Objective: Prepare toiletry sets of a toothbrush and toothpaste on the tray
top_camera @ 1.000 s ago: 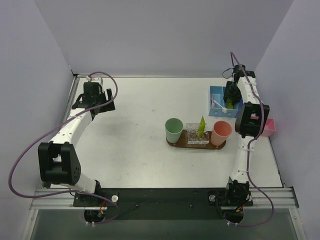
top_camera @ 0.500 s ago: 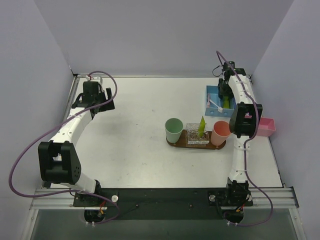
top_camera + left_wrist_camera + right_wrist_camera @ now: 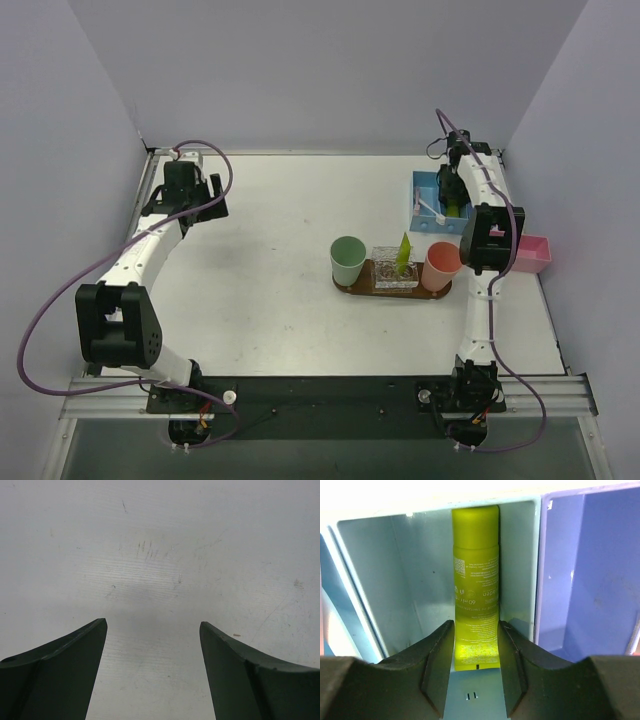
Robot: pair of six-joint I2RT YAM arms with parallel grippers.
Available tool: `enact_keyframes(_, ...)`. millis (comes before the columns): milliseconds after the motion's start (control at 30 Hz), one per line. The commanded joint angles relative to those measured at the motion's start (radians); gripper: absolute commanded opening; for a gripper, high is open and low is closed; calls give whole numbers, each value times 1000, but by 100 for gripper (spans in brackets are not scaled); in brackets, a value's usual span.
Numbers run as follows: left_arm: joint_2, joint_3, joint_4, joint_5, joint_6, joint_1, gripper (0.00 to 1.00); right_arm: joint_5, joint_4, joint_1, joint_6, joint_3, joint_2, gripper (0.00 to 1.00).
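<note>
Your right gripper (image 3: 476,626) is down in the bin (image 3: 421,188), which sits by the far right corner of the table (image 3: 270,210). Its fingers (image 3: 437,665) are either side of a tube (image 3: 475,555), not yet closed on it, one by each long edge near its flat end. The tube lies lengthwise in a pale blue compartment, with its other end against the compartment's far wall. A darker blue compartment adjoins it on the right in the wrist view. From above you can see a brush (image 3: 430,208) lying aslant in the bin, just beside the gripper.

Your left gripper (image 3: 152,622) is near the table's far left corner, well apart from everything else. Its fingers are spread wide over bare table and touch nothing.

The tray (image 3: 392,292) lies right of the table's middle, nearer the right edge than the left, between the bin and the near edge. On it, from left to right, stand a mint cup (image 3: 348,258), a clear holder (image 3: 388,270) and a salmon cup (image 3: 442,265). A second tube (image 3: 403,250) stands tilted in the holder. A pink box (image 3: 541,256) sits at the right edge, just beyond the right arm.
</note>
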Motion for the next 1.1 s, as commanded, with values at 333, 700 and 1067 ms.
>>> enact_keyframes(333, -21, 56, 25, 1, -9, 9, 85, -90, -43, -16, 90, -62, 58, 24)
enact_keyframes(700, -50, 67, 23, 8, -6, 9, 83, -119, -41, -25, 50, -79, -31, 0)
enact_keyframes(1067, -52, 150, 30, 43, -27, 7, 82, -102, 16, -34, 44, -165, -229, 0)
